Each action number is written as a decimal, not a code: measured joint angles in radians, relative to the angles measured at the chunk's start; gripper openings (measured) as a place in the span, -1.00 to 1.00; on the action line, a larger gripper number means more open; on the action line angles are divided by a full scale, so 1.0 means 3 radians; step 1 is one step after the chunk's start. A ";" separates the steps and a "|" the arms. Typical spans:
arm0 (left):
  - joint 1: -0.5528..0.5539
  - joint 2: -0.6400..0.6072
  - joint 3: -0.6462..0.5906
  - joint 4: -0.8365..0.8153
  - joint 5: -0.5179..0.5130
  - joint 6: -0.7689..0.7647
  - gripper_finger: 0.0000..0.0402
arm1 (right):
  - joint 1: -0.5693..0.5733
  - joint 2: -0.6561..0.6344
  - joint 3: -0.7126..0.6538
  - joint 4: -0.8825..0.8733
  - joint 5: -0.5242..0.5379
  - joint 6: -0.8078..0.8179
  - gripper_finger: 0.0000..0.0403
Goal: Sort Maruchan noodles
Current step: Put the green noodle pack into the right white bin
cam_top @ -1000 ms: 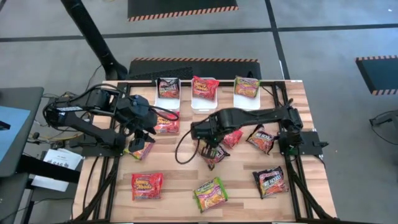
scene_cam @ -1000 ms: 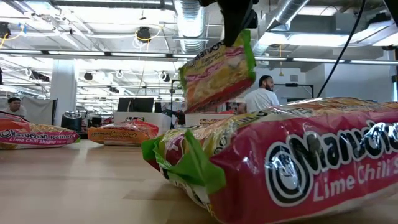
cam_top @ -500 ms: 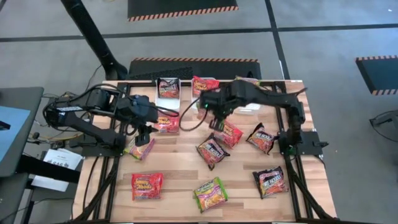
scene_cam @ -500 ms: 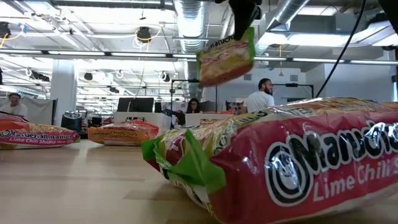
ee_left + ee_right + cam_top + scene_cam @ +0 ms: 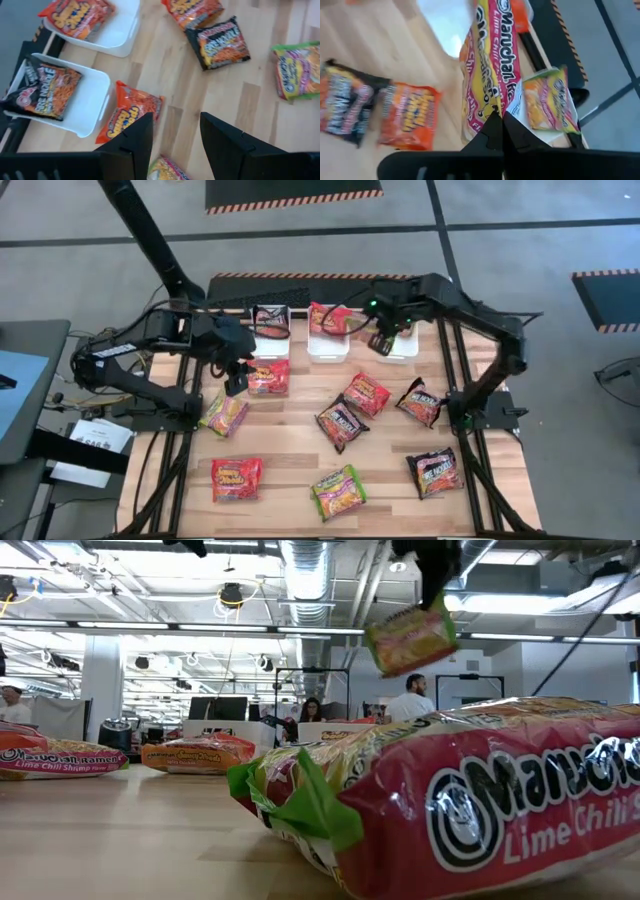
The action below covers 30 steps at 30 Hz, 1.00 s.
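Right gripper (image 5: 381,340) — upper centre of the high view — clenched on a green noodle packet (image 5: 487,75); left gripper (image 5: 175,137) released, holding nothing.

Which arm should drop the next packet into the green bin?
Right. The right gripper is shut on a green packet over the right-hand bin. The left gripper is open, beside the red packet.

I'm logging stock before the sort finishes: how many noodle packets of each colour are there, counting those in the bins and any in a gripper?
Red-orange packets: 4
Black-maroon packets: 4
Green packets: 4, one of them held by the right gripper
Total: 12
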 joint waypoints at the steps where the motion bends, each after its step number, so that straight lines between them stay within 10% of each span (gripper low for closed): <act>1: 0.0041 0.0000 0.0001 0.0000 0.0000 0.0001 -0.25 | -0.0067 -0.0095 -0.0171 0.0096 -0.0003 -0.0036 -0.98; 13: 0.0438 0.0000 0.0000 0.0049 0.0001 0.0140 -0.25 | -0.1043 -0.0819 -0.1603 0.0962 -0.0195 -0.0457 -0.98; 30: 0.0809 -0.0001 0.0000 0.0343 0.0002 0.0172 -0.25 | -0.1715 -0.0260 -0.1806 0.1365 -0.0507 -0.0921 -0.98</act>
